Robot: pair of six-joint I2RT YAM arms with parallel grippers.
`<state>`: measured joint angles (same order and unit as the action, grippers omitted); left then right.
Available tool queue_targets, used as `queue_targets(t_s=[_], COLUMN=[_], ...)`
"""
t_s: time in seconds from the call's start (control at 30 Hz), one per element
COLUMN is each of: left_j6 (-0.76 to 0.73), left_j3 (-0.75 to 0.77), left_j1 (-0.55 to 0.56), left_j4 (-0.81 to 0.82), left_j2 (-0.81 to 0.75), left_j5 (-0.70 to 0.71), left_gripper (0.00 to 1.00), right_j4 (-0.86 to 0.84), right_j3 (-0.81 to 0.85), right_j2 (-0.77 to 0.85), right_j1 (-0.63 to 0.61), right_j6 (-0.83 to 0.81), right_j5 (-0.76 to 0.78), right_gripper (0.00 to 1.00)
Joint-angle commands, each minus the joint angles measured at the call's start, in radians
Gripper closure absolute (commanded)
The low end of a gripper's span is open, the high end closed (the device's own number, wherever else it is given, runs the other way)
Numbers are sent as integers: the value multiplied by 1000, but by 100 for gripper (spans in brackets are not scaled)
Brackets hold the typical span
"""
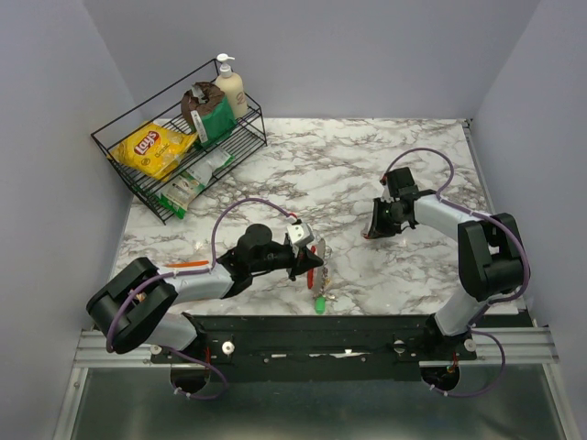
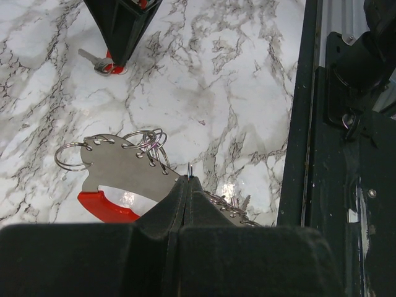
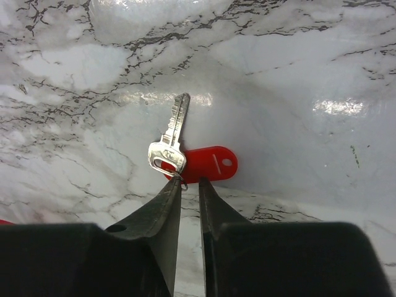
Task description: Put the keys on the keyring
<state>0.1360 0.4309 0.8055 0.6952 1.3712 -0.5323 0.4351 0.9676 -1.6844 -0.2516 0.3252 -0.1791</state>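
My left gripper (image 1: 307, 255) (image 2: 187, 179) is shut on the keyring, pinching its silvery metal plate (image 2: 127, 167). The plate carries several wire rings (image 2: 147, 139) and joins the red curved loop (image 2: 105, 207) (image 1: 313, 273). A green-headed key (image 1: 319, 304) hangs at its low end, and silvery keys (image 2: 238, 207) show beside my fingers. My right gripper (image 1: 371, 234) (image 3: 190, 180) points down at the table, jaws a narrow gap apart. Its tips touch a silvery key (image 3: 170, 145) with a red tag (image 3: 209, 164), which lies flat; it also shows in the left wrist view (image 2: 102, 64).
A black wire rack (image 1: 252, 128) at the back left holds a yellow chips bag (image 1: 156, 147), a lotion bottle (image 1: 230, 87) and packets. A flat orange packet (image 1: 189, 265) lies by the left arm. The black base rail (image 1: 321, 325) (image 2: 309, 124) runs along the near edge.
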Motion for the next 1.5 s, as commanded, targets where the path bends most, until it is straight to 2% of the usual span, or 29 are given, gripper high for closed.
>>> queue_targets(t_s=[0.0, 0.23, 0.67, 0.77, 1.0, 1.47], left_j6=[-18, -19, -16, -15, -13, -30], left_j3=[20, 23, 28, 28, 26, 23], left_j1=[4, 6, 6, 8, 8, 8], left_j4=[-2, -3, -3, -3, -3, -14], left_j2=[-27, -18, -11, -11, -11, -26], left_j5=[15, 15, 14, 15, 15, 17], left_gripper=[100, 100, 100, 100, 100, 100], right_j4=[-15, -25, -44, -50, -52, 0], right_j3=[-3, -1, -4, -6, -1, -23], right_j2=[-8, -6, -32, -26, -21, 150], right_j1=[5, 6, 5, 5, 5, 6], right_j6=[9, 6, 9, 11, 8, -143], right_j5=[-31, -98, -96, -85, -97, -204], right_gripper=[78, 79, 77, 80, 99, 99])
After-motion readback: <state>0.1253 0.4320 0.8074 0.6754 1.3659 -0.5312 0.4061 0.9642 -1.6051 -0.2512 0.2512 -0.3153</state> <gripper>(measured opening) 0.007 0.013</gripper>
